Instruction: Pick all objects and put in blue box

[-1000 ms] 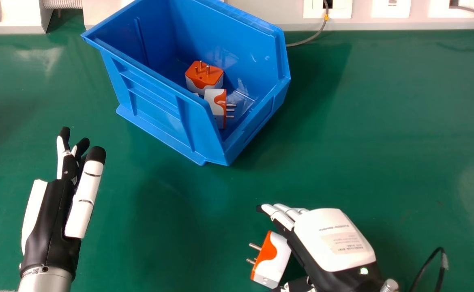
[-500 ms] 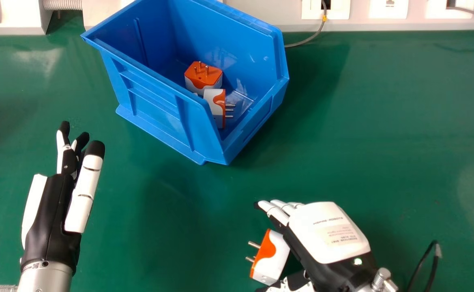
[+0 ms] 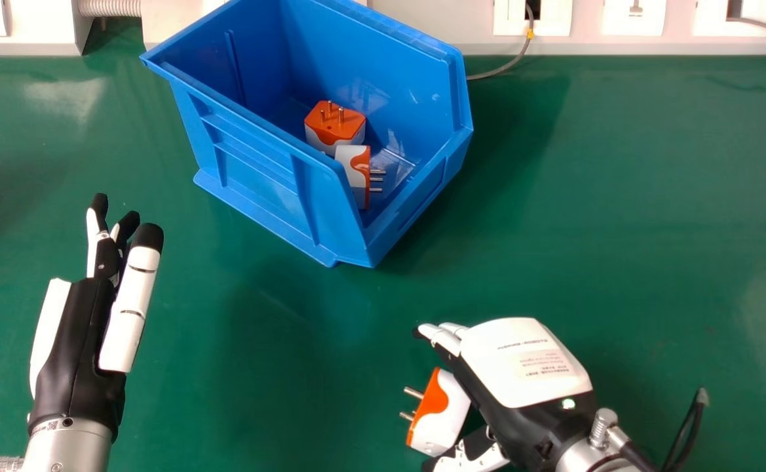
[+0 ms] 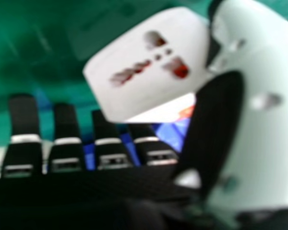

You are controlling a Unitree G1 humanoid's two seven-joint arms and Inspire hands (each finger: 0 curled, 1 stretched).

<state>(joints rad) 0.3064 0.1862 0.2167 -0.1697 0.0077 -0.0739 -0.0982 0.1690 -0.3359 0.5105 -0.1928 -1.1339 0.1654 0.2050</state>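
Two white-and-orange plug adapters with metal prongs (image 3: 335,124) (image 3: 354,170) sit inside the open-topped blue plastic box (image 3: 255,174), one prongs-up, the other on its side with its prongs toward the box's low front; the box stands by the far edge of the green table (image 3: 618,210), that low front turned toward my right side, which I judge gives the easiest way in.

One more adapter, a blocky white body with an orange pronged end (image 3: 440,413), sits between the open thumb and fingers of my right hand (image 3: 523,367), nearer me than the box; I am about to grip it by its smooth body, prongs pointing out to the left, probably because the flat sides give a surer grip; whether it clears the table I cannot tell.

My left hand (image 3: 78,354) is open at the view's left, fingers extended, near nothing I need; the next move, as I judge it, is to close my right thumb and fingers on the adapter; its prongs could later catch on the front lip, or the body could twist out of my pinch.
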